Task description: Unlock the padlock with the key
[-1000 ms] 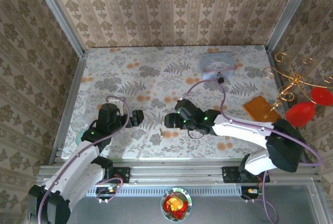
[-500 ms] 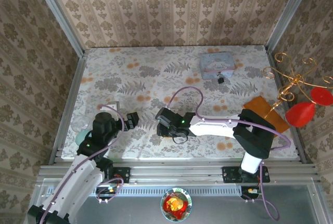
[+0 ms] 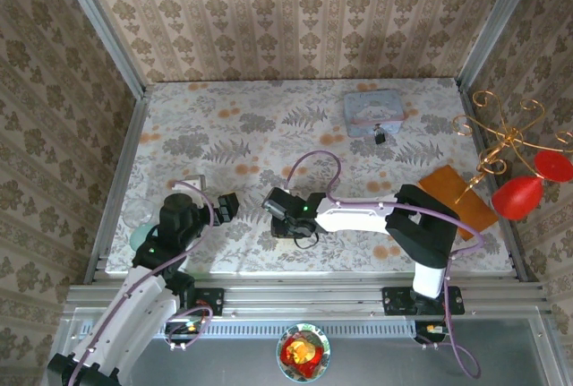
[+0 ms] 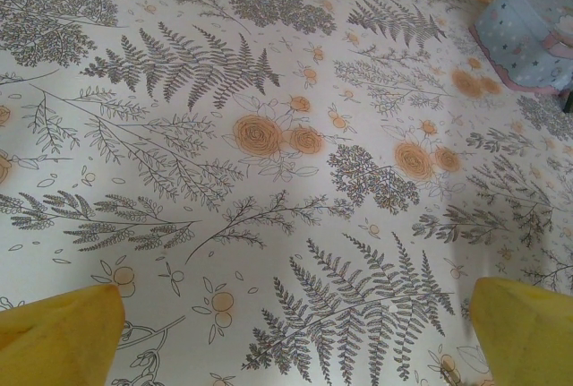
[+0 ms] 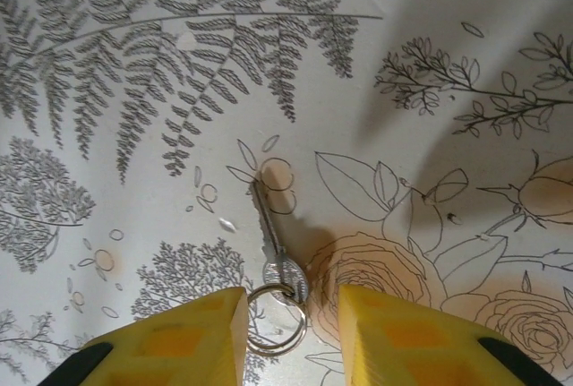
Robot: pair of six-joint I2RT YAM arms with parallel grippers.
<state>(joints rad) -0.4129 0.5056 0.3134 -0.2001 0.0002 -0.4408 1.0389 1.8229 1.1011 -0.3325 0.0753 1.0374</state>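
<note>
A small silver key (image 5: 269,234) on a wire ring (image 5: 277,319) lies flat on the floral tablecloth. My right gripper (image 5: 291,314) is down over it. Its yellow fingers (image 5: 179,337) stand a narrow gap apart, with the key's bow and ring between them; the left finger is at the ring and the right one is clear. From above, that gripper (image 3: 276,211) is at the table's near middle. The tiny dark padlock (image 3: 379,135) lies far back right, beside the pale blue tin (image 3: 373,110). My left gripper (image 3: 228,207) hovers wide open over bare cloth, nothing between its fingers (image 4: 54,337).
An orange card (image 3: 458,198) and a gold wire stand with red ornaments (image 3: 515,167) sit at the right edge. A small teal dish (image 3: 139,229) is by the left rail. The tin (image 4: 528,32) shows at the left wrist view's top right.
My right arm has swung left and lowered, and its jaws have narrowed around the key. The left arm pulled back slightly and then held still, staying open.
</note>
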